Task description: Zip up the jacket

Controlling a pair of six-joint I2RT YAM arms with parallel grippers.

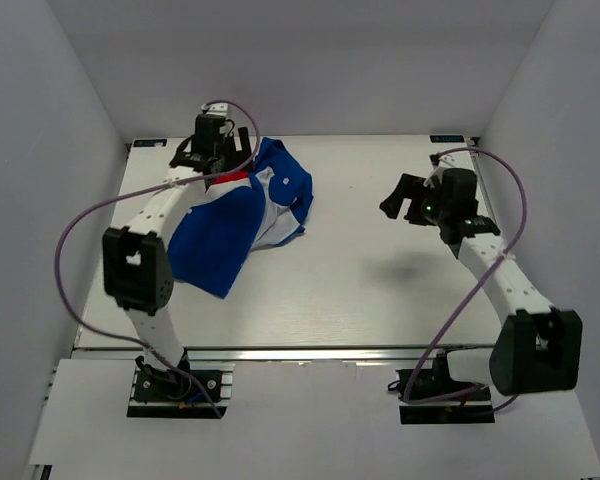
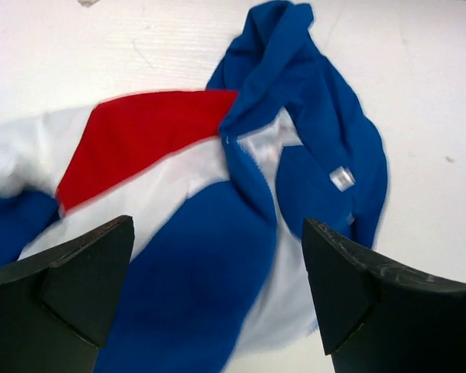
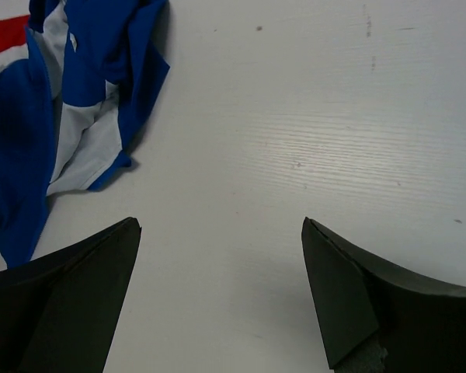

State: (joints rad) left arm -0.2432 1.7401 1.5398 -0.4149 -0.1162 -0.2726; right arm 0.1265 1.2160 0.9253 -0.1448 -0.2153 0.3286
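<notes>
Top view, jacket: the jacket (image 1: 232, 225) lies bunched at the left back of the table (image 1: 380, 290); blue folds are turned over white lining; we see no zip.
Top view, left gripper: the left gripper (image 1: 212, 152) hangs over the jacket's far edge; jaws spread wide, nothing in them.
Top view, right gripper: the right gripper (image 1: 398, 200) sits well apart from the jacket, raised over bare table; jaws wide and empty.
Top view, step: we judge the jacket must be laid flat first; we would pinch one layer at an outer edge and draw it out, not grab the heap.
Left wrist, cloth: a red panel (image 2: 140, 132) meets white, then blue; the fabric looks soft and limp and falls in rounded folds; a small pale tag (image 2: 342, 177) sits on the blue.
Left wrist, zip: teeth and slider are hidden; we would uncover both front edges before aiming for them.
Right wrist, cloth: only the jacket's nearest edge shows at upper left, blue over white, thin and creased.
Right wrist, table: pale, matt and faintly grained; cloth should slide on it, so we would pin one side while pulling the other.
</notes>
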